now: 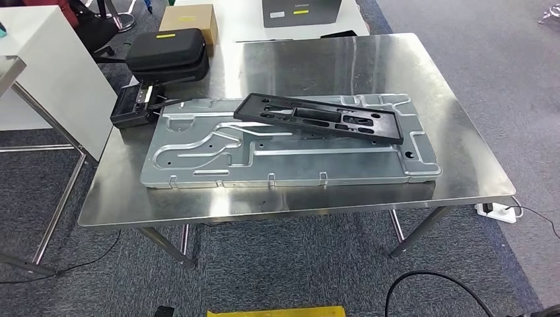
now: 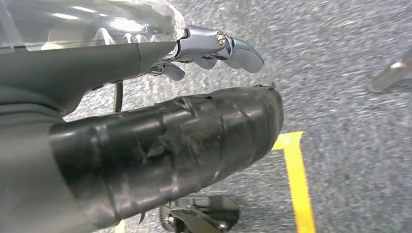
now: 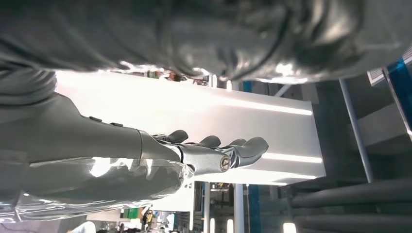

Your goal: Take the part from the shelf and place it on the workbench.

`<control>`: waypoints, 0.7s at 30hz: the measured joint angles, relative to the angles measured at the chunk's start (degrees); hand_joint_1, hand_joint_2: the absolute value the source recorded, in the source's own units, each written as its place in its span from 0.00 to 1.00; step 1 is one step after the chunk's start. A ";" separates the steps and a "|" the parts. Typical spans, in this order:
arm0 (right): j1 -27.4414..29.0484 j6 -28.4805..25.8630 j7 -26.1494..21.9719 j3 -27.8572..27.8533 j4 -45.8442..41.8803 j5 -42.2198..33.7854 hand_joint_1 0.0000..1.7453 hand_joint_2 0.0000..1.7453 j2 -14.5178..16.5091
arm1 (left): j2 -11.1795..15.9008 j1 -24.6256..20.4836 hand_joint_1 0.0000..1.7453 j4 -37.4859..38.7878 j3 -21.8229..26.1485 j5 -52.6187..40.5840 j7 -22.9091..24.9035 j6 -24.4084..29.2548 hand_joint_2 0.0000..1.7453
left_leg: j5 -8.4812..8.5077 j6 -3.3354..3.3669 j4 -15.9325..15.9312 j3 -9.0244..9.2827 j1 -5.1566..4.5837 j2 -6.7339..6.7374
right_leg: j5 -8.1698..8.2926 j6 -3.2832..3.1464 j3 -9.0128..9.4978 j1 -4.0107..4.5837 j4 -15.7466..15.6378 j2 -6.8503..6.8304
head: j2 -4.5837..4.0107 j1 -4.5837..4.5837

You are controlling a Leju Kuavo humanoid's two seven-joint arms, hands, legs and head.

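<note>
The black part [image 1: 319, 117] lies mid-frame on the plate [image 1: 290, 155] atop the workbench [image 1: 462, 158]; placing looks done. Left hand [image 2: 209, 51] and right hand [image 3: 214, 150] hold nothing, fingers loosely apart.

Left hand [image 2: 145, 97]: black taped thumb, silver fingers [image 2: 238, 48], screw.

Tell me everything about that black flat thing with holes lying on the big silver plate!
The black part is a long, flat, frame-like piece that looks like moulded plastic, with a matte finish. It has many cut-outs: long slots, rectangular windows and small round holes. It lies slanted across the back half of the silver metal plate, its left end looking slightly raised. The plate itself rests on the shiny steel workbench. Nothing else touches the black part; no hand is on it.
</note>
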 joint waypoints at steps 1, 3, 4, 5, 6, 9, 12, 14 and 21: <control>0.05 0.00 0.00 0.03 0.02 -0.02 0.00 0.00 0.00 | 0.02 -0.04 0.00 -0.01 0.00 0.01 0.01 0.01 0.00 | 1.22 0.54 -3.55 2.90 -0.20 -0.02 | 0.49 0.03 -0.74 0.11 0.25 -0.01 | 0.01 -0.01; 0.18 0.00 0.00 0.14 0.11 -0.04 0.00 0.00 0.00 | 0.20 -0.16 0.00 -0.03 0.00 0.02 0.01 0.04 0.00 | 1.33 1.63 -11.66 8.47 -0.69 -0.01 | 1.44 0.40 -1.63 0.28 0.50 -0.08 | 0.01 0.00; 0.22 0.00 0.00 0.24 0.20 -0.05 0.00 0.00 0.00 | 0.28 -0.23 0.00 -0.04 0.01 0.03 -0.01 0.06 0.00 | 0.87 2.00 -14.30 9.94 -0.94 -0.01 | 1.95 0.72 -1.79 0.17 0.46 -0.16 | 0.01 -0.01; 0.25 0.00 0.00 0.36 0.32 -0.05 0.00 0.00 0.00 | 0.35 -0.27 0.00 -0.04 0.02 0.05 -0.02 0.07 0.00 | 0.72 2.19 -15.59 10.39 -1.13 0.01 | 2.49 1.10 -1.85 0.07 0.30 -0.24 | 0.01 -0.02; 0.29 0.00 0.00 0.50 0.44 -0.06 0.00 0.00 0.00 | 0.33 -0.26 0.00 -0.04 0.03 0.09 -0.02 0.07 0.00 | 1.23 2.32 -15.93 10.11 -1.15 0.01 | 3.06 1.49 -1.86 -0.01 0.06 -0.29 | 0.01 -0.01; 0.57 0.00 0.01 0.78 0.76 -0.08 0.00 0.00 0.00 | 0.29 -0.19 0.00 -0.02 0.12 0.24 -0.01 0.09 0.00 | 3.62 3.21 -16.93 8.69 -0.68 0.46 | -0.44 2.46 -2.82 -0.17 2.34 0.04 | 0.01 0.03; 0.78 0.00 0.01 0.96 1.10 -0.11 0.00 0.00 0.00 | 0.31 -0.19 0.00 -0.02 0.21 0.37 -0.08 0.09 0.00 | 5.70 3.50 -16.74 5.97 -0.59 0.72 | -8.53 3.34 -4.66 -0.73 11.93 0.15 | 0.02 0.02; 0.90 0.00 0.00 1.19 1.29 -0.12 0.00 0.00 0.00 | 0.27 -0.16 0.00 -0.02 0.25 0.36 -0.10 0.07 0.00 | 6.88 3.17 -16.04 3.86 -0.47 0.86 | -7.73 3.82 -4.00 -1.05 15.52 0.15 | 0.01 0.01; 0.97 -0.02 0.00 1.98 1.52 -0.14 0.00 0.00 -0.01 | 0.21 -0.12 0.00 -0.02 0.32 0.36 -0.16 0.07 0.00 | 9.37 0.65 -12.96 -0.62 -0.24 0.71 | -6.54 2.85 7.80 -1.02 -0.40 0.32 | 0.01 -0.03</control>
